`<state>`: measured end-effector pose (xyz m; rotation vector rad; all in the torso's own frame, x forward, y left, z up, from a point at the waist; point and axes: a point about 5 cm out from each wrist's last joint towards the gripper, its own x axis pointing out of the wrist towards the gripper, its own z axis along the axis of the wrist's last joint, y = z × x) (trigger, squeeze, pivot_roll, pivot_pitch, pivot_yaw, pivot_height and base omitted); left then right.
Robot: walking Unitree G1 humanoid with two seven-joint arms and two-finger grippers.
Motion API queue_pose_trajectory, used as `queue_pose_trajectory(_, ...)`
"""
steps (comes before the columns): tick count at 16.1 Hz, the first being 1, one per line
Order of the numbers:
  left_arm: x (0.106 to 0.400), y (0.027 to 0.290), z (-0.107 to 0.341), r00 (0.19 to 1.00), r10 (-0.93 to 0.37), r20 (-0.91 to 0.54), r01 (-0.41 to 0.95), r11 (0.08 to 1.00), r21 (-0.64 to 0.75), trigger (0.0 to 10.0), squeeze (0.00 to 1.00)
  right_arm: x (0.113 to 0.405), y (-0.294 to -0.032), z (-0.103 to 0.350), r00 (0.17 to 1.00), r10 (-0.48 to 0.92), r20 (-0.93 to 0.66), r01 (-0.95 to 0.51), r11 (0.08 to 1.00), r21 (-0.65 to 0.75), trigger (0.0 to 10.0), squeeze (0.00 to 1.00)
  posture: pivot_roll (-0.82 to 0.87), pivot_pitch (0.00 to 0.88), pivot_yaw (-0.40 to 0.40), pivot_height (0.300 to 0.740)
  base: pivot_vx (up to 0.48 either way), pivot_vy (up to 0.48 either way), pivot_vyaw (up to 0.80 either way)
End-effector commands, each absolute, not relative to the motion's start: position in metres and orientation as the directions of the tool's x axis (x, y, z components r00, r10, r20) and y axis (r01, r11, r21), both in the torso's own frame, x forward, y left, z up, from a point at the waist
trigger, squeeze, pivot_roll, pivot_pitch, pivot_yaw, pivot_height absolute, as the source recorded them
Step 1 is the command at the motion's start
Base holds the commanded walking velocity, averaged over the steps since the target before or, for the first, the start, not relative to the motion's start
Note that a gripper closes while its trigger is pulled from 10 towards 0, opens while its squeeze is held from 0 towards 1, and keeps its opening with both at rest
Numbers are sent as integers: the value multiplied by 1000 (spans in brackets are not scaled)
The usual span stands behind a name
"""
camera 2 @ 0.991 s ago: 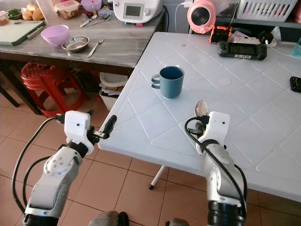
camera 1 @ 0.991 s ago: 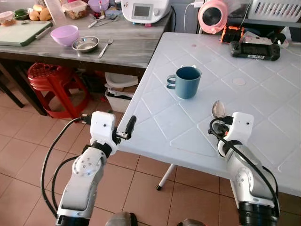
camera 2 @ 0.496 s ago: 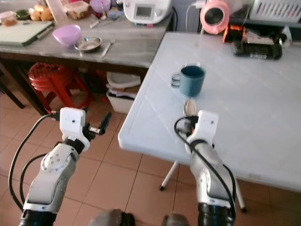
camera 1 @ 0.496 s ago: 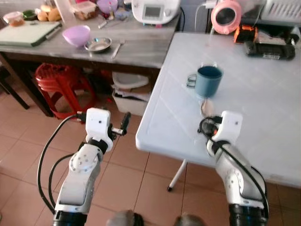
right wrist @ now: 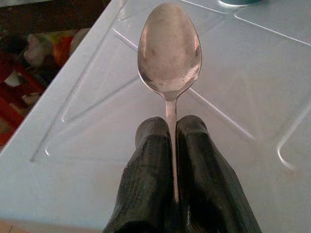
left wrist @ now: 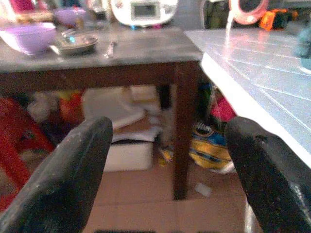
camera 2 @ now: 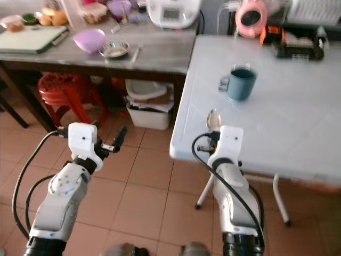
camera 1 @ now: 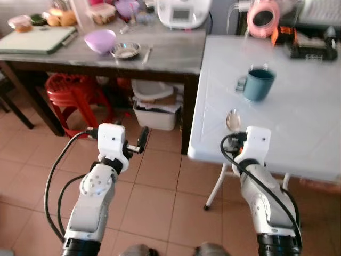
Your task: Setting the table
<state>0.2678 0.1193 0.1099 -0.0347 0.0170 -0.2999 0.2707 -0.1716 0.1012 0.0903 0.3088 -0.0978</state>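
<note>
Right wrist view: a spoon point(right wrist: 169, 53) is being pinched by its handle between the closed fingers of the right gripper point(right wrist: 171, 141), bowl forward over the white table point(camera 1: 298, 112) near the blue mug point(camera 1: 258, 84), presumably for laying down. The left gripper point(left wrist: 165, 160) is being held wide open, empty.
</note>
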Motion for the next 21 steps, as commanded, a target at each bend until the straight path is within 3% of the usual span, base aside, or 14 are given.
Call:
queue_pose_trajectory(1, 269, 120, 114, 952, -306, 11, 306, 952, -22, 10000, 0, 274, -170, 107, 957, -84, -277, 107, 992, 69, 10000, 0, -41, 0, 54, 740, 240, 416, 0)
queue_pose_trajectory(5, 269, 119, 114, 950, -313, 26, 313, 950, -9, 10000, 0, 277, -176, 111, 965, -117, -234, 134, 989, 61, 10000, 0, -45, 0, 53, 740, 352, 313, 0)
queue_pose_trajectory(21, 276, 114, 112, 953, -301, 41, 301, 954, -8, 10000, 0, 283, -175, 118, 985, -69, -156, 68, 998, -10, 10000, 0, -56, 0, 56, 740, 468, 0, 0)
